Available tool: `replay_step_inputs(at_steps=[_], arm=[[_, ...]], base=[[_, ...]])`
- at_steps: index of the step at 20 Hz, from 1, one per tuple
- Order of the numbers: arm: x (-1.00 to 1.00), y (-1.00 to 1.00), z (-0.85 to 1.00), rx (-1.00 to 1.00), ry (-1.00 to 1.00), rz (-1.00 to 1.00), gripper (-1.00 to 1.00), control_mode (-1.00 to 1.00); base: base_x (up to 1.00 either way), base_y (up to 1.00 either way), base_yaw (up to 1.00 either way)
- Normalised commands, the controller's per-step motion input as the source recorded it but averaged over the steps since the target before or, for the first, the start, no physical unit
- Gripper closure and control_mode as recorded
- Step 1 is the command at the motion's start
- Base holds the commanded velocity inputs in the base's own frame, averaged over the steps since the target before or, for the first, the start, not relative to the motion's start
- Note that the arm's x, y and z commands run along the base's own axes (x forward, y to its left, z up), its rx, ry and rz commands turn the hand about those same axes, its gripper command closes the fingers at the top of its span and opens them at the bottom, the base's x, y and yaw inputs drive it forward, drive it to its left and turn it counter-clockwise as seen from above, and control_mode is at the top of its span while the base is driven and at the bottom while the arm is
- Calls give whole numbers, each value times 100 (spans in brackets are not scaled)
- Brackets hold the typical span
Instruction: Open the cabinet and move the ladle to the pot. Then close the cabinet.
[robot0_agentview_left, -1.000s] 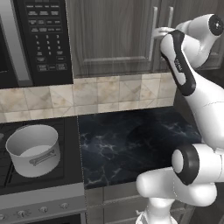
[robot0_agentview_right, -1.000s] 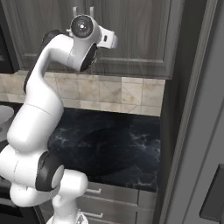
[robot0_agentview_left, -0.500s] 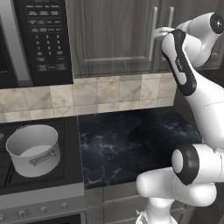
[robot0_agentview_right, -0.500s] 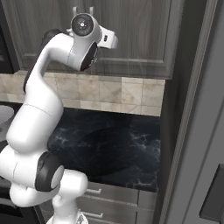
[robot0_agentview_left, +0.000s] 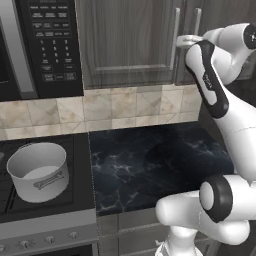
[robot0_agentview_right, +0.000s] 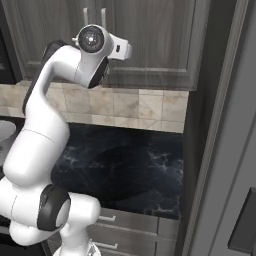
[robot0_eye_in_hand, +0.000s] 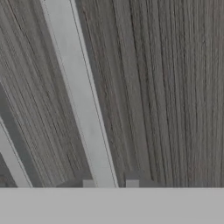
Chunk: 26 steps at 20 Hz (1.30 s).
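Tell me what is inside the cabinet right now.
Cannot be seen: the left cabinet door is shut and the right one only slightly ajar, covering the inside. Only the wood-grain fronts and the handle between the end effector fingertips show.

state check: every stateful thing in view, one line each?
cabinet: left door closed, right door slightly ajar
right door's bar handle: between the tool's fingertips
tool: closed around that handle
pot: upright on the stove, nothing visible inside
microwave: door closed
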Motion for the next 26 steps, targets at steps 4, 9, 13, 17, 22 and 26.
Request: replay_step_inputs(at_steps=[4, 9, 13, 17, 22, 26], arm=[[-48, -2, 0, 0, -1, 4, 100, -100], [-64, -14, 0, 0, 0, 1, 100, -100], [-62, -18, 4, 0, 0, 0, 100, -100], [-61, -19, 3, 0, 1, 0, 100, -100], [-63, -31, 4, 0, 2, 0, 100, -100], [-58, -32, 0, 0, 2, 0, 100, -100]], base=[[0, 0, 0], [0, 0, 0], [0, 0, 0], [0, 0, 0], [0, 0, 0], [0, 0, 0]])
